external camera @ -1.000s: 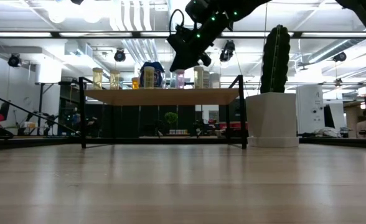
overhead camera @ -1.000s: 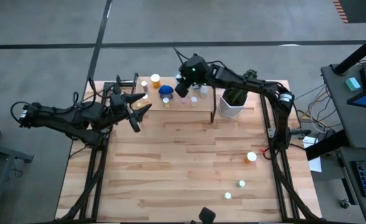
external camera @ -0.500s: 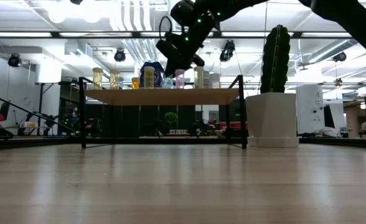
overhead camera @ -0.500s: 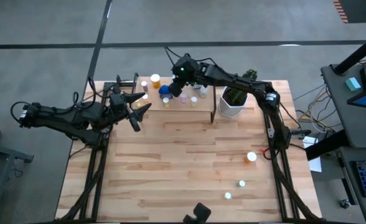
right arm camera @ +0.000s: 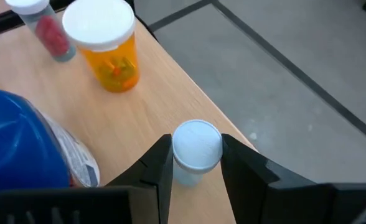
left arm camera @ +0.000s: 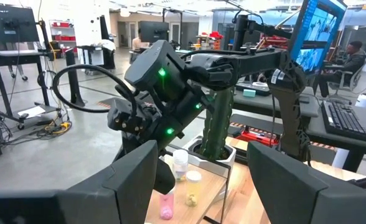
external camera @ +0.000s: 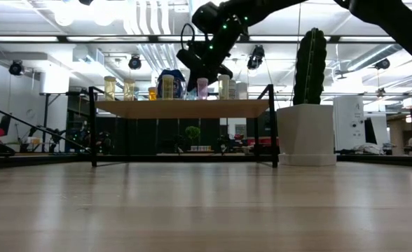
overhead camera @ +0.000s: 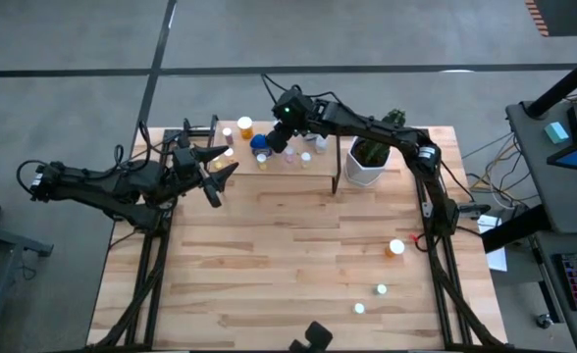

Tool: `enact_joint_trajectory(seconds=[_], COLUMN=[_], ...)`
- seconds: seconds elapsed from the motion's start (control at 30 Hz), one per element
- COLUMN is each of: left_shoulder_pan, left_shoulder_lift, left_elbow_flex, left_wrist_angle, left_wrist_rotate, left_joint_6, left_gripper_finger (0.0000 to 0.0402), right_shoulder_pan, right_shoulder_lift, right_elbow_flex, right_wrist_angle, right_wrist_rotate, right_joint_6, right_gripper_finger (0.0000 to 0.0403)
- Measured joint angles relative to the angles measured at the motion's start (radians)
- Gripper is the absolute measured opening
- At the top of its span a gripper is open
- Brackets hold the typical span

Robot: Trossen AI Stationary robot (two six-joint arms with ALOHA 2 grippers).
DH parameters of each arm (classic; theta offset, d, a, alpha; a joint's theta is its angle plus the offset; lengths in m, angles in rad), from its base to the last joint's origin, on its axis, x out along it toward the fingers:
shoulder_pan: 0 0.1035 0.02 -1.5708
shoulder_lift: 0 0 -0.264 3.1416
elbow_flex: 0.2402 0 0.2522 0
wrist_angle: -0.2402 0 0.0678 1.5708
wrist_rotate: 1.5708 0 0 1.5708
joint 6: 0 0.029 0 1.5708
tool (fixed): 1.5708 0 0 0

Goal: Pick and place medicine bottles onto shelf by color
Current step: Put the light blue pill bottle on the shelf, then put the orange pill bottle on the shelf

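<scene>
My right gripper [right arm camera: 195, 158] is over the far middle part of the shelf [overhead camera: 313, 169], shut on a small pale bottle with a white cap [right arm camera: 196, 147]. Beside it on the shelf stand a large blue bottle [right arm camera: 18, 140], an orange bottle [right arm camera: 108, 46] and a clear bottle with red contents [right arm camera: 46, 28]. In the low view, several more bottles stand in a row on the shelf [external camera: 185, 107]. My left gripper [overhead camera: 222, 169] hovers open at the table's left side, well above the shelf's height and holding nothing. My right gripper pinches the small bottle's sides just below the cap [right arm camera: 186, 171] between its two fingers [right arm camera: 159, 163]. The fingers slant down from the table's right side. The bottle is upright above the shelf board near its edge; I cannot tell whether its base rests on the board.
A white pot with a green cactus [overhead camera: 367, 162] stands right of the shelf. Three loose bottles [overhead camera: 396, 246], [overhead camera: 381, 289], [overhead camera: 358, 308] lie on the table's near right part. The table's middle is bare wood [overhead camera: 288, 255].
My right gripper has moved along the shelf toward the table's left edge with the small bottle, sinking a little and tipping further down. It now stands beside the blue bottle.
</scene>
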Motion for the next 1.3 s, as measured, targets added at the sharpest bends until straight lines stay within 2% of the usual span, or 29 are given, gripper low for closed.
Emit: enact_joint_trajectory(seconds=[0.43,0.63,0.8,1.0,1.07,1.17,1.3], left_shoulder_pan=[0.0,0.0,-0.004,-0.048,-0.07,-0.099,-0.13], left_shoulder_lift=[0.0,0.001,0.028,0.131,0.178,0.25,0.327], left_elbow_flex=[0.0,0.0,0.0,0.04,0.058,0.098,0.127], left_wrist_angle=[0.0,0.013,0.113,0.336,0.403,0.443,0.441], left_wrist_rotate=[0.0,0.0,0.018,0.089,0.125,0.196,0.215], left_joint_6=[-0.001,-0.005,-0.011,-0.012,-0.013,-0.052,-0.135], left_gripper_finger=[0.0233,0.0233,0.0233,0.0233,0.0233,0.0233,0.0233], right_shoulder_pan=[0.0,0.008,0.064,0.175,0.208,0.27,0.411], right_shoulder_lift=[0.0,-0.022,-0.085,-0.192,-0.241,-0.314,-0.37], right_elbow_flex=[0.0,0.074,0.175,0.285,0.303,0.299,0.283], right_wrist_angle=[-0.02,-0.103,-0.186,-0.304,-0.334,-0.391,-0.512], right_wrist_rotate=[0.0,0.0,0.003,-0.002,-0.035,-0.17,-0.31], right_joint_6=[-0.017,-0.019,-0.035,0.0,0.012,0.014,0.087], right_gripper_finger=[0.018,0.0197,0.0195,0.0184,0.018,0.0175,0.0169])
